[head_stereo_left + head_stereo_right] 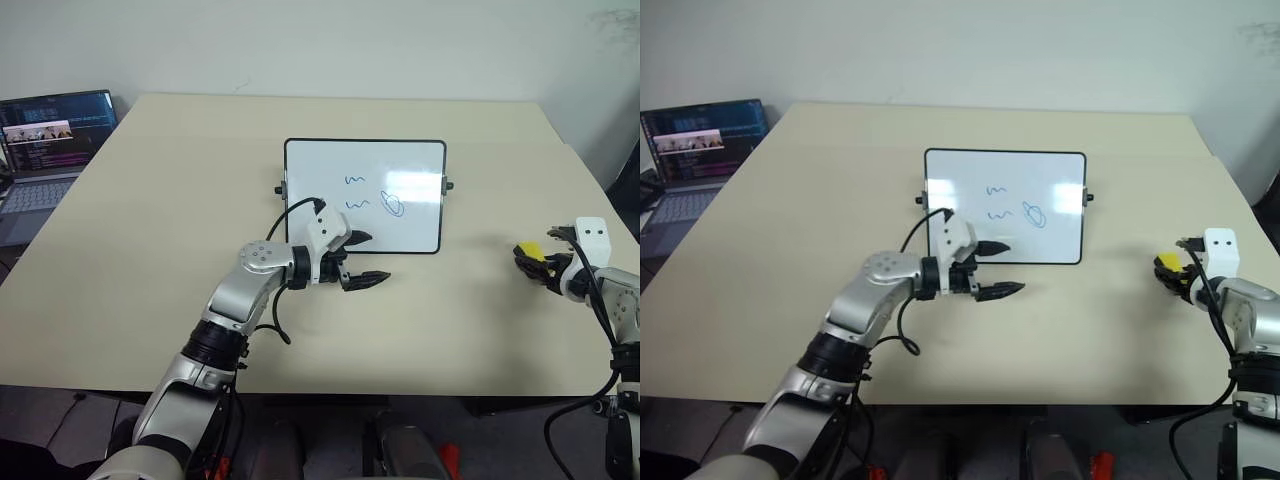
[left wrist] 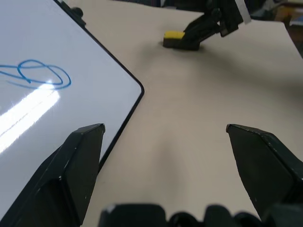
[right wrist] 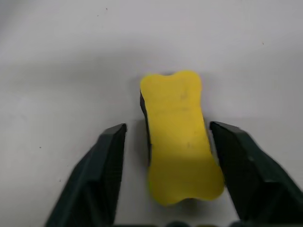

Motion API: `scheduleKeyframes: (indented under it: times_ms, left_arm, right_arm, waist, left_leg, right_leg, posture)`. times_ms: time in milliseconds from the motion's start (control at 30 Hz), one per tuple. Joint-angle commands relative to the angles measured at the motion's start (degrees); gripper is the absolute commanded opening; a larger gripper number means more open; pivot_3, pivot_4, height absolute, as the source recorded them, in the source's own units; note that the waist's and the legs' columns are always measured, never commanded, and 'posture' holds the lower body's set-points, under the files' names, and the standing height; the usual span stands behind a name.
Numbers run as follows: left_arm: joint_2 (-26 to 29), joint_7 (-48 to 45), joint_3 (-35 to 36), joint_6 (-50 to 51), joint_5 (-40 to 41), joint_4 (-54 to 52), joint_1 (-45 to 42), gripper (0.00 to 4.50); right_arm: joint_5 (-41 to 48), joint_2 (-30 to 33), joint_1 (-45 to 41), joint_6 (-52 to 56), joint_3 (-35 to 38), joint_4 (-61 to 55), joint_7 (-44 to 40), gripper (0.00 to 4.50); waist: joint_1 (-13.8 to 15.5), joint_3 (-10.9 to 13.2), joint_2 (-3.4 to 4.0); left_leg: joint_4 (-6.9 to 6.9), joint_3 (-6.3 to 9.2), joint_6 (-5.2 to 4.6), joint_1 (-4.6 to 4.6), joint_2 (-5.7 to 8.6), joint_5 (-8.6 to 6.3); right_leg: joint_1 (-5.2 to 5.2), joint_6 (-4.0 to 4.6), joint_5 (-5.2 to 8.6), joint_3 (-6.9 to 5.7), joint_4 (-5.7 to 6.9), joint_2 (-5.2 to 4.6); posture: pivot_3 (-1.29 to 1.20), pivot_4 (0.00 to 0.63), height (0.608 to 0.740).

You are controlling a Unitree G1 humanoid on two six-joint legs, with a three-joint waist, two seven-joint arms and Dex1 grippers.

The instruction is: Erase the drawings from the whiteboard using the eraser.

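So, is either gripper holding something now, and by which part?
Nothing is held. The right gripper straddles the yellow block eraser without gripping it; the left gripper is open.

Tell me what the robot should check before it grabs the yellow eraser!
1. The eraser lies between the right gripper fingers: ok.
2. Fingers touching the eraser: not ok, gap on the left side.
3. The eraser lies flat on the table: ok.
4. The left gripper is open, by the whiteboard near edge: ok.
5. The drawings are unerased: ok.
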State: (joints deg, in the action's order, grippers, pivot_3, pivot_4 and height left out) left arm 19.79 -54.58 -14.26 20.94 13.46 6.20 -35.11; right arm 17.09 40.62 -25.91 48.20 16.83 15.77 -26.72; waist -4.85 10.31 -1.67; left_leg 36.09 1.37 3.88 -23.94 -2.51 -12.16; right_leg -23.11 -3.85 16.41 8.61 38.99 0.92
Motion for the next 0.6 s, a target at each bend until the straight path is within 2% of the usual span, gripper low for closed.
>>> scheduleKeyframes:
  times_ms: [33,100,600]
  left_arm:
    - [1.5,-1.1,0.9,-1.0,0.1,-2.0,0.2,4.5]
    - [1.5,-1.3,1.4,-1.4,0.2,-0.5,-1.2,4.5]
    - [0.6,-1.2,0.6,-1.7,-0.1,-0.7,-0.9,4.5]
  right_arm:
    - [0.7,0.6,-0.1,-1.1,1.4,-2.7,-0.4,2.55]
    - [-0.3,0.6,-0.6,-1.7,1.1,-1.4,0.4,2.08]
    - [-1.1,0.6,-0.9,-4.6,-0.6,3.1,-0.7,2.08]
  waist:
    - [0.0,0.0,0.02]
    - [0.1,0.0,0.02]
    - [0.1,0.0,0.02]
  left_leg:
    - [0.0,0.0,0.0,0.0,0.0,0.0]
    - [0.01,0.01,0.0,-0.02,0.0,0.0]
    - [0.01,0.01,0.0,-0.01,0.02,0.0]
  right_leg:
    - [0.0,0.0,0.0,0.0,0.0,0.0]
    - [0.0,0.0,0.0,-0.01,0.0,0.0]
    - [0.04,-0.01,0.01,-0.02,-0.02,-0.01]
  posture:
    - [0.0,0.15,0.74]
    - [0.0,0.15,0.74]
    - [0.0,0.15,0.74]
